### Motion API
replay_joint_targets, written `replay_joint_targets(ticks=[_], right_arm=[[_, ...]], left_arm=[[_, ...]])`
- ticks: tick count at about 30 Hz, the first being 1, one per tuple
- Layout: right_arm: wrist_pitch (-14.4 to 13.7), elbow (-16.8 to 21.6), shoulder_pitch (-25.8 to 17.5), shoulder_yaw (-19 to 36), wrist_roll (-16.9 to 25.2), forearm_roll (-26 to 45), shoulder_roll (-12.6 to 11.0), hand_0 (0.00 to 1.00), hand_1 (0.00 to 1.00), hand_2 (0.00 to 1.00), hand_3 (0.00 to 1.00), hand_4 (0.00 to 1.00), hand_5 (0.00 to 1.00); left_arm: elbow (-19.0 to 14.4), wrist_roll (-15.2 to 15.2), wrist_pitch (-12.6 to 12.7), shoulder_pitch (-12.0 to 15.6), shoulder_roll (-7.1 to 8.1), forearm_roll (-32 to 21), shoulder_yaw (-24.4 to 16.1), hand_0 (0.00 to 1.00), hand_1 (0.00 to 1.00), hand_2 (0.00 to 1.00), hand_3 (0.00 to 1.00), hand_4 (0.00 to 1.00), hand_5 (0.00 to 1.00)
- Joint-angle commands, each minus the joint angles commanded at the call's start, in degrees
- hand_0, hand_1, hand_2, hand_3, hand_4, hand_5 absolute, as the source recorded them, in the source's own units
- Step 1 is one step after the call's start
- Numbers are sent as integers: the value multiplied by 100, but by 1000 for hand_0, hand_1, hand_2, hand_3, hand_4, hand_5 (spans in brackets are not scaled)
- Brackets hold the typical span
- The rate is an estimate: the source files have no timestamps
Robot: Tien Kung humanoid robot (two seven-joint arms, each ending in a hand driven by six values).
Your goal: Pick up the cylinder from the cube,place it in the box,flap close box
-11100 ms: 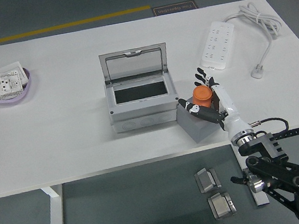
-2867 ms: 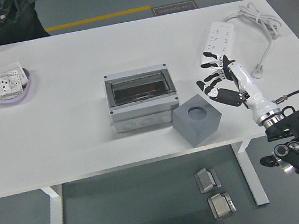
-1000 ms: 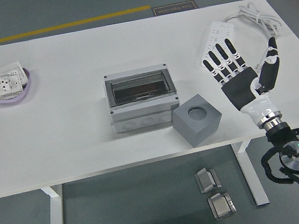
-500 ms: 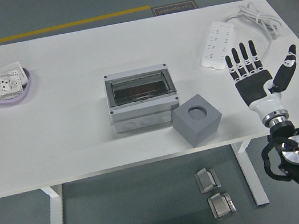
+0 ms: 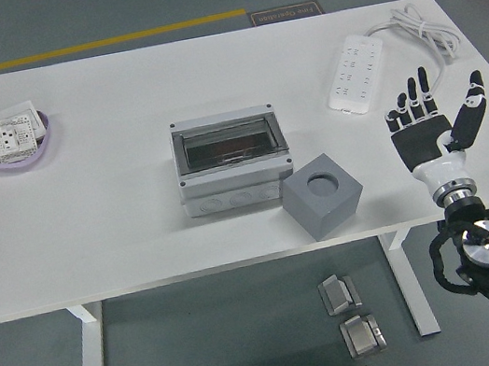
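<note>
The grey box stands at the table's middle with its dark see-through flap shut flat on top. Right in front of it, to the right, sits the grey cube with an empty round socket in its top. No orange cylinder shows anywhere; it is hidden from view. My right hand hovers over the table's right side, well right of the cube, palm toward the camera, fingers curling closed and holding nothing. The left arm is out of the picture.
A white power strip with its coiled cord lies at the back right, just beyond my hand. A purple dish holding white sockets sits at the far left. The table's near edge runs just below the cube.
The cylinder left the cube and the box flap went down since the oldest frame. Over the last second my right hand drew back toward the near right and rose, fingers starting to curl closed.
</note>
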Motion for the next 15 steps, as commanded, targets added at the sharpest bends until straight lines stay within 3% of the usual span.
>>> replay_joint_targets(ticks=[3, 4, 15], right_arm=[[-10, -3, -4, 6, 5, -1, -3, 94, 229, 259, 378, 837, 832], [-16, -4, -5, 9, 7, -3, -3, 88, 218, 231, 319, 834, 830], [-71, -21, -4, 14, 8, -11, -17, 84, 207, 223, 298, 825, 822]], left_arm=[[0, 0, 0, 2, 0, -1, 3, 718, 711, 690, 818, 746, 463], [1, 0, 0, 3, 0, -4, 6, 717, 711, 690, 818, 747, 464], [2, 3, 0, -3, 2, -14, 23, 718, 711, 690, 818, 747, 464]])
